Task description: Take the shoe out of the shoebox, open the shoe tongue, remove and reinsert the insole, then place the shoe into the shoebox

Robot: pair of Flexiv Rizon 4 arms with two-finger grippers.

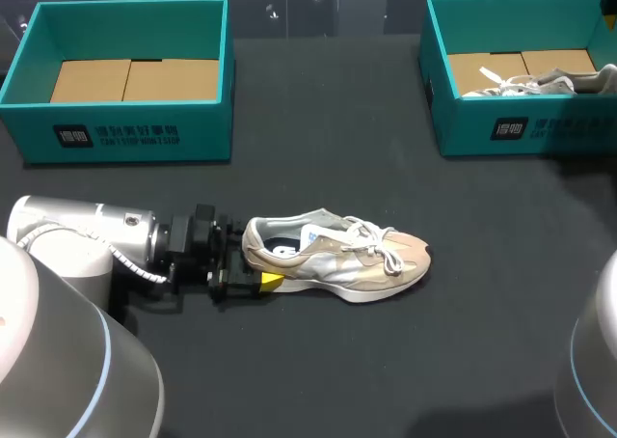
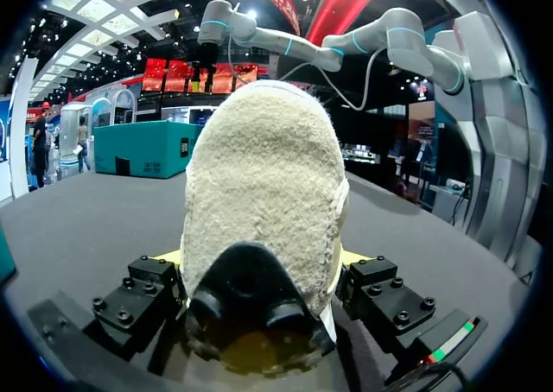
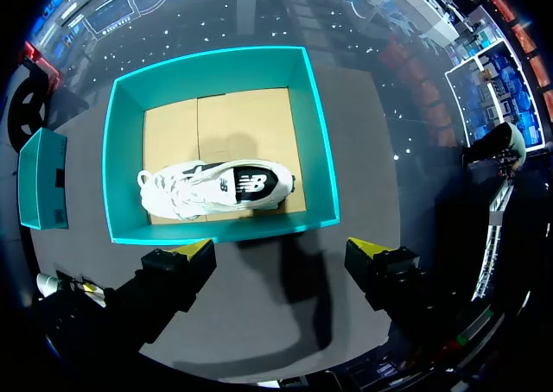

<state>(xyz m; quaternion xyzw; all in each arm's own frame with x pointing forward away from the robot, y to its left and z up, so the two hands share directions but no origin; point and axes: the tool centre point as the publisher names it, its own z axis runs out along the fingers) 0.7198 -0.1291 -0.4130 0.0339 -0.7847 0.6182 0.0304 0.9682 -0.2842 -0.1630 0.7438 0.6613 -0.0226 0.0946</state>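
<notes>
A beige shoe (image 1: pixel 337 255) lies on its sole in the middle of the black table, toe pointing right, with its white laces loose and the insole showing in the opening. My left gripper (image 1: pixel 253 257) holds the heel from both sides, one yellow fingertip (image 1: pixel 270 281) showing at the near side. In the left wrist view the shoe's heel (image 2: pixel 259 176) fills the space between the fingers of the left gripper (image 2: pixel 261 258). My right gripper (image 3: pixel 283 252) hangs open and empty high above the right shoebox (image 3: pixel 220 230).
An empty teal shoebox (image 1: pixel 125 129) stands at the back left. The teal shoebox at the back right (image 1: pixel 521 124) holds a white shoe (image 1: pixel 540 83), also seen lying on its sole (image 3: pixel 216 189) from above. My right arm's body (image 1: pixel 588 361) shows at the near right.
</notes>
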